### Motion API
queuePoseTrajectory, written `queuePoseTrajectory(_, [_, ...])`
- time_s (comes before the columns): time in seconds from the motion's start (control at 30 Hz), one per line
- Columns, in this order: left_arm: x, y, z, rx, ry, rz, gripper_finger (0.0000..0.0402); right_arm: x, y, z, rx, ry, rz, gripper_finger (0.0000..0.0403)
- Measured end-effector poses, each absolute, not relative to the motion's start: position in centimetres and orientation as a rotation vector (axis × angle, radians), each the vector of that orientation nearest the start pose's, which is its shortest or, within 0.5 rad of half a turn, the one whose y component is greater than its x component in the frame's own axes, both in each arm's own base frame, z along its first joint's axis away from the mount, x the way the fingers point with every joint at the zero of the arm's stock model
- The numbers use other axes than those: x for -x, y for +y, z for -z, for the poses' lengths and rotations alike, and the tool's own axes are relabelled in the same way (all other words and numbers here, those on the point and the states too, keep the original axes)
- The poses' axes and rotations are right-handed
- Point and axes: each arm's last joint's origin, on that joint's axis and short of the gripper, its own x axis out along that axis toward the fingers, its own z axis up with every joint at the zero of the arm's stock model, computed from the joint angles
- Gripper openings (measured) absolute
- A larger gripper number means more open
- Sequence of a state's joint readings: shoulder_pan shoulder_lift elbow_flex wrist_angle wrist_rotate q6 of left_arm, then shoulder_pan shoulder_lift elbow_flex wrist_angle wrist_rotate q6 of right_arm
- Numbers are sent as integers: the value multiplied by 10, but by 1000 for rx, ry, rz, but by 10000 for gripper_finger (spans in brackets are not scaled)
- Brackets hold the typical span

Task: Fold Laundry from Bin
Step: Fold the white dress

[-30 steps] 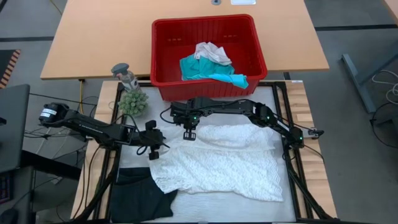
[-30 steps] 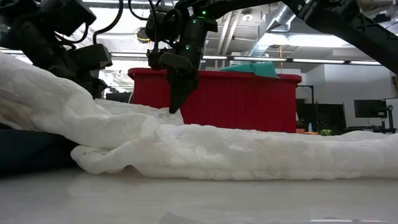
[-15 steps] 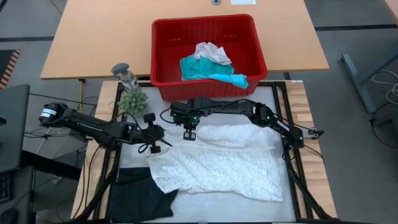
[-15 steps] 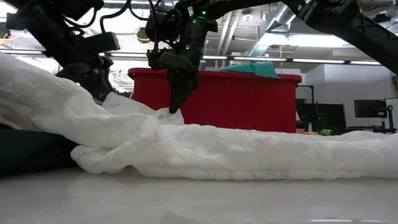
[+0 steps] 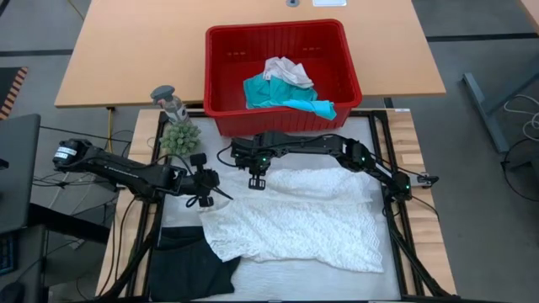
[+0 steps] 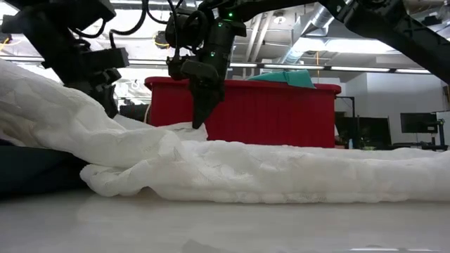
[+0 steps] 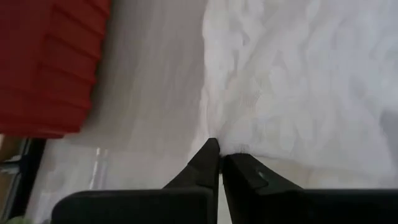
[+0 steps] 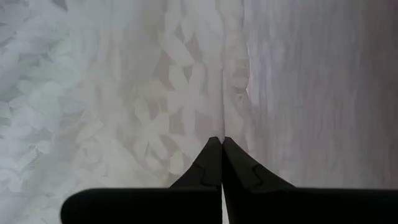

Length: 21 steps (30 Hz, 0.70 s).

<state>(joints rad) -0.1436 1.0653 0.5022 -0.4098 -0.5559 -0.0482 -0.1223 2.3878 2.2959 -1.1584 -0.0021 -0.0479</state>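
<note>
White lacy garment [image 5: 295,223] lies flat at bench centre, red bin [image 5: 282,76] at 12 o'clock; left claw [image 5: 205,200] and right claw [image 5: 255,181] each pinched on its edge, thin bites likely slipping when lifted.

White lacy garment [image 5: 299,220] spread flat; teal, white in red bin [image 5: 221,74].

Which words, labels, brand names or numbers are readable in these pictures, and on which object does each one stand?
None can be read. The red bin, the white lacy garment and the arms show no legible print. The screens in the room behind, in the low view, are too small to read.
</note>
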Motion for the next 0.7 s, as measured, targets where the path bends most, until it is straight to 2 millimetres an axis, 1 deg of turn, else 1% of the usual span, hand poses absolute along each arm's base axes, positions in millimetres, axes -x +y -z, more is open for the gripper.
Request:
queuePoseTrajectory(0.07, [-187,-12,-180,-266,872,-398,0,-488,-61,-230,-55,1251,89,27])
queuePoseTrajectory(0.13, [-189,-12,-179,-277,869,-393,0,-488,-63,-230,-82,1250,111,29])
queuePoseTrajectory(0.3, [-189,-13,-169,-299,961,-335,4,-487,-69,-230,-112,1249,137,29])
queuePoseTrajectory(0.37, [-189,-13,-163,-294,1009,-331,14,-487,-69,-229,-113,1255,139,31])
queuePoseTrajectory(0.47, [-187,-12,-158,-288,1049,-385,38,-484,-68,-229,-115,1281,138,34])
queuePoseTrajectory(0.6, [-189,-10,-156,-291,1037,-462,72,-484,-67,-228,-105,1289,129,38])
queuePoseTrajectory(0.7, [-186,-9,-155,-237,1020,-559,92,-484,-67,-228,-105,1287,129,44])
